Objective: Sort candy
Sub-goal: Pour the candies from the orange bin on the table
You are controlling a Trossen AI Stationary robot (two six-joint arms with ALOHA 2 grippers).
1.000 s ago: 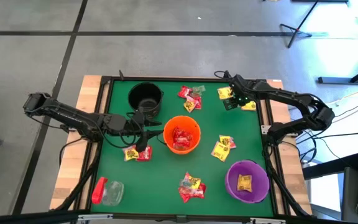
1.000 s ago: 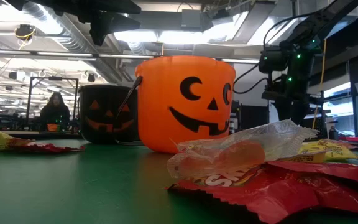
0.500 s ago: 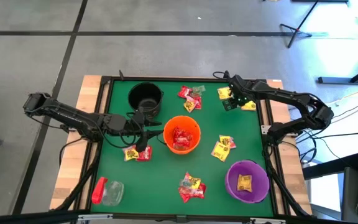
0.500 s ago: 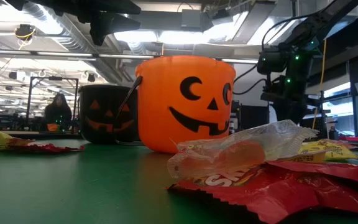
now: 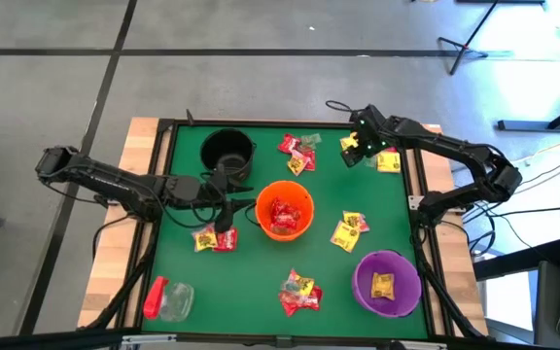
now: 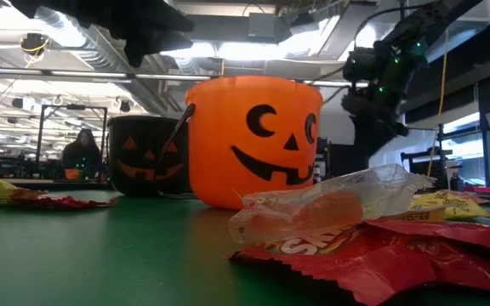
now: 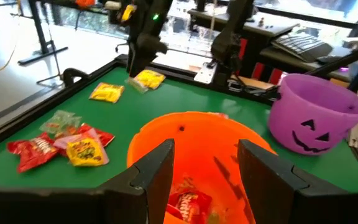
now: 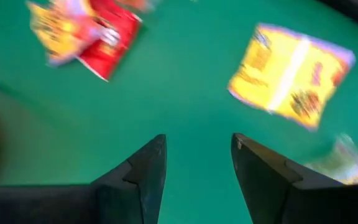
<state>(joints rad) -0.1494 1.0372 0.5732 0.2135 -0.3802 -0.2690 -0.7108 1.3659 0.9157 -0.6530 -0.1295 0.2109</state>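
Candy packets lie in small heaps on the green table: red and yellow ones (image 5: 297, 152) at the far middle, yellow ones (image 5: 387, 162) at the far right, others (image 5: 350, 229) (image 5: 301, 292) (image 5: 214, 238) nearer. My right gripper (image 5: 358, 154) hangs open over the far right corner. A yellow packet (image 8: 291, 74) and a red one (image 8: 104, 37) lie on the table below it, with nothing between its fingers. My left gripper (image 7: 201, 162) stands open at the orange bucket's (image 5: 285, 209) left rim, looking over red candy (image 7: 188, 202) inside.
A black bucket (image 5: 227, 153) stands at the far left. A purple bucket (image 5: 387, 282) with one yellow packet stands at the near right. A red-capped clear jar (image 5: 168, 298) lies on the green table top at the near left. Bare green shows between the heaps.
My right gripper has risen from the table at the far right corner, shifted a little toward the far edge and rolled about its own line. It stays open. The packets below it lie as before.
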